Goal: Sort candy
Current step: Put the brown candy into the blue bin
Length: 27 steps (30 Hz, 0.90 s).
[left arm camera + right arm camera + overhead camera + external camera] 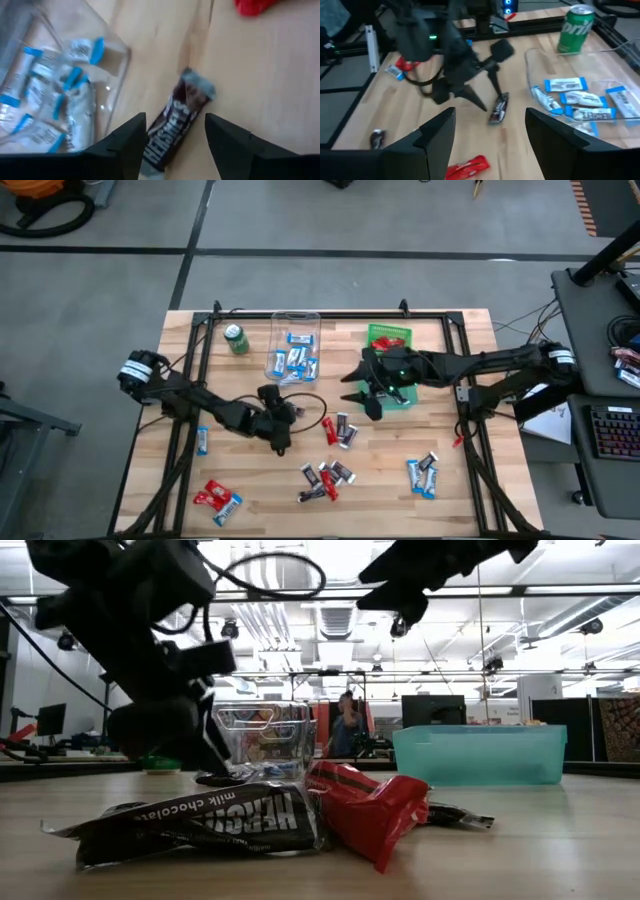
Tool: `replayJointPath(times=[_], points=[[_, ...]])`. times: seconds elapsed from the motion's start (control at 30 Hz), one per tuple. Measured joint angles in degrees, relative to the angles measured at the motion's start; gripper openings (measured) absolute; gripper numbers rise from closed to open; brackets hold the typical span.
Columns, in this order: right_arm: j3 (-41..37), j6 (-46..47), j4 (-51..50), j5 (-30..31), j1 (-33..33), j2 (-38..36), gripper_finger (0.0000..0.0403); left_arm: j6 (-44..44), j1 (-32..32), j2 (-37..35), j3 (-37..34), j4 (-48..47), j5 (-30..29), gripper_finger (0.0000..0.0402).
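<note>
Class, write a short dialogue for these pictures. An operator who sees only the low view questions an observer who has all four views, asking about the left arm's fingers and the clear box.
Operator: In the low view the left arm is a dark shape. Are its fingers on a candy?
Observer: The left wrist view shows the left gripper open, with a black-and-silver bar lying on the table between its fingers.
Operator: What is inside the clear box behind it?
Observer: From above, the clear box holds only blue-and-white candies.
</note>
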Motion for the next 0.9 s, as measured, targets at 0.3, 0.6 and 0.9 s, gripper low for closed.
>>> replayJointPath(times=[0.3,0.6,0.9], points=[[-0.30,0.59,-0.15,0.07,2.80,-0.08,0.0228,1.24,4.09,-0.20,-3.04,1.88,5.64,0.0162],[-0.46,0.19,0.08,0.11,5.18,-0.07,0.0228,-0.71,4.07,-0.20,-4.20,3.54,7.76,0.0095],[-6.91,-4.04,6.48,0.04,9.56,0.01,0.0228,-1.82,1.54,0.11,-4.57,14.27,8.98,0.0018]])
